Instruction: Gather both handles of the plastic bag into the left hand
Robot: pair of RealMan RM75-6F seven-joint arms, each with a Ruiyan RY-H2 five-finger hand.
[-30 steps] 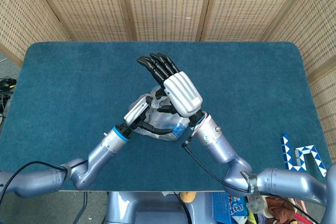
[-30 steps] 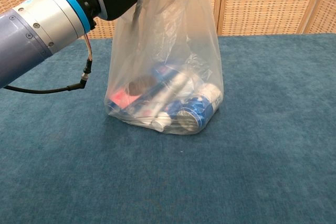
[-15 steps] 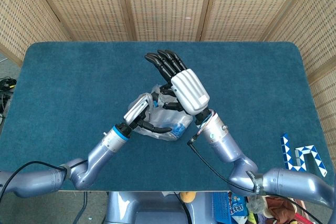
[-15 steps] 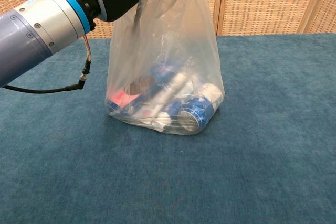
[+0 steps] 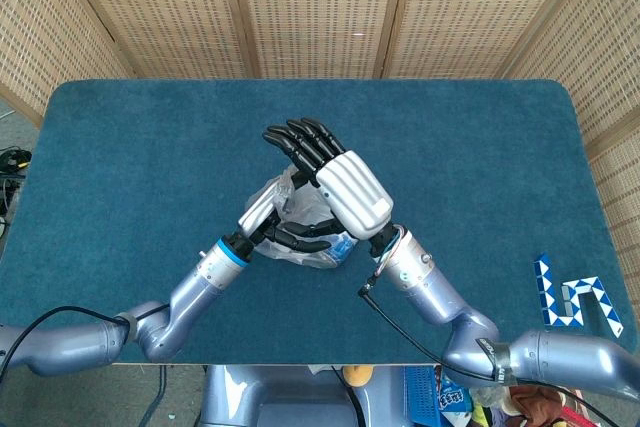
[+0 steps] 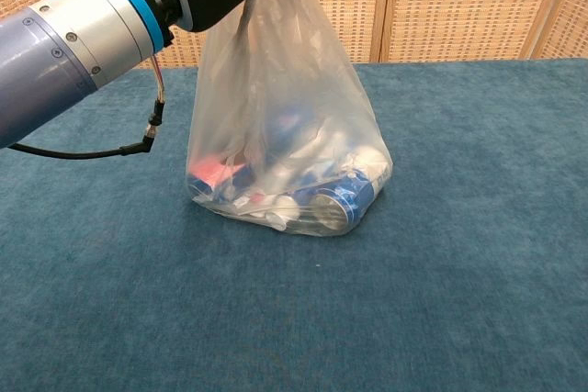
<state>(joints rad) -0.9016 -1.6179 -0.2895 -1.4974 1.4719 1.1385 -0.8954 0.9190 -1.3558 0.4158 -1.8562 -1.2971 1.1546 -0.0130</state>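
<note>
The blue table (image 6: 478, 254) has the plastic bag (image 6: 285, 144) sitting mid-table, full of cans and packets. The left hand (image 5: 268, 215) grips its bunched top, fingers curled around the plastic. The right hand (image 5: 340, 179) hovers just above, fingers straight and together, holding nothing.
</note>
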